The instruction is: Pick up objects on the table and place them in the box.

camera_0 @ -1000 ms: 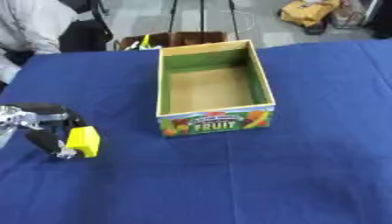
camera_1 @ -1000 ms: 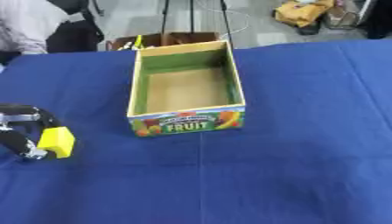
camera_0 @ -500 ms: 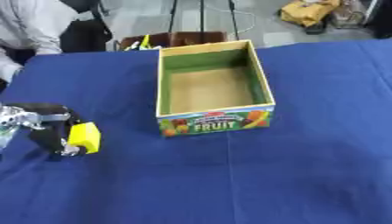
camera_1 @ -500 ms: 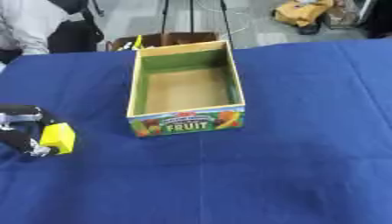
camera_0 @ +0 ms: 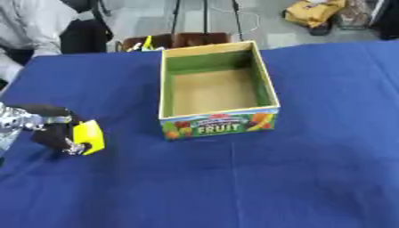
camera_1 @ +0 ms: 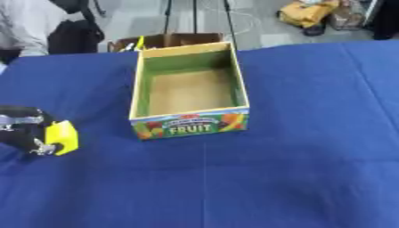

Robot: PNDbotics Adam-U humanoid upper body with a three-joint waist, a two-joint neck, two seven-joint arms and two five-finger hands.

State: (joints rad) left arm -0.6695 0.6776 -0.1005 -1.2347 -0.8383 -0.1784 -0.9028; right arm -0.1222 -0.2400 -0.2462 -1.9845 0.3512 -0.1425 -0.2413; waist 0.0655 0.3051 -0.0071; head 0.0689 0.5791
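One hand of mine shows, my left hand, low at the left edge of the blue tablecloth. My forearm comes in from that edge, silver at the wrist, and the black hand sits just above or on the cloth; I cannot tell whether it touches. My fingers are curled round a small yellow block, which sits on the side of my hand nearer the middle of the table, its broad yellow face turned outward and tilted a little. The dark fingers hold its left side, and a small silvery part shows at its lower corner. My right hand appears in neither eye view.

To the right of my hand, well apart from it, stands the fruit box, an open cardboard carton with green inner walls and a bare brown floor, nothing lying inside. Its near wall carries printed fruit and the word FRUIT. The long side of the box runs across my view. Only open blue cloth lies between the block and the box's near left corner.

Beyond the table's far edge I see a brown carton with something yellow in it, a grey floor, and a yellow bag.
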